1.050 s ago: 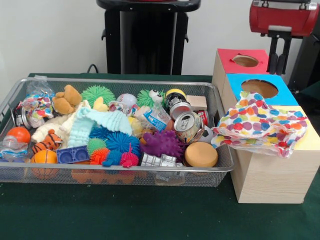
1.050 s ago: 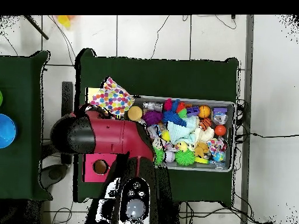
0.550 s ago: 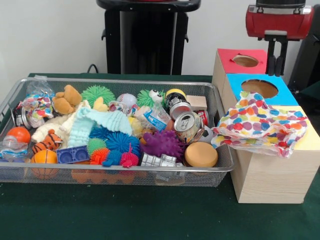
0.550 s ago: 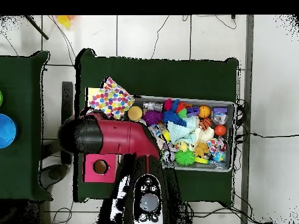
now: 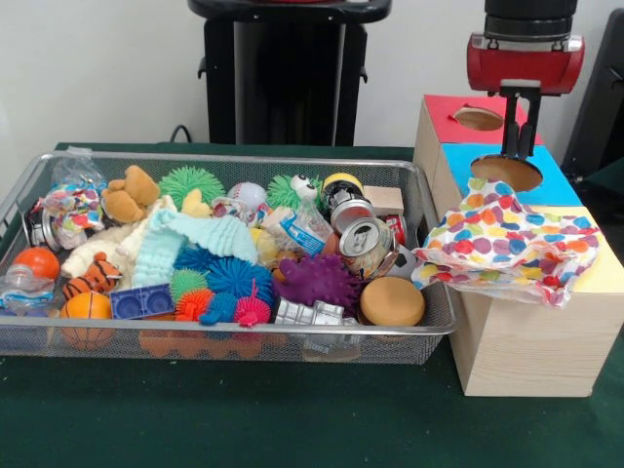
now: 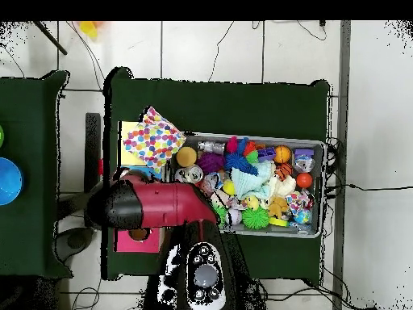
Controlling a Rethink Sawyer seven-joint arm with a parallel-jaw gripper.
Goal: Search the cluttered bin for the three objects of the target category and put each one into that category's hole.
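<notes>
Red arm head (image 5: 525,60) is seen above the wooden box (image 5: 526,351), with the gripper (image 5: 514,136) hanging over the hole (image 5: 506,172) in the blue panel. The claw is clenched; nothing is seen held in it. A polka-dot bag (image 5: 502,244) is draped over the box's yellow section, its edge touching the wire bin (image 5: 234,336). Bin is packed: a crushed can (image 5: 366,244) near the right wall, a purple spiky ball (image 5: 317,280) just beside it, a tan round sponge (image 5: 391,301) at the front corner, a small basketball (image 5: 87,307) far left. In the overhead view the arm (image 6: 157,204) covers most of the box.
</notes>
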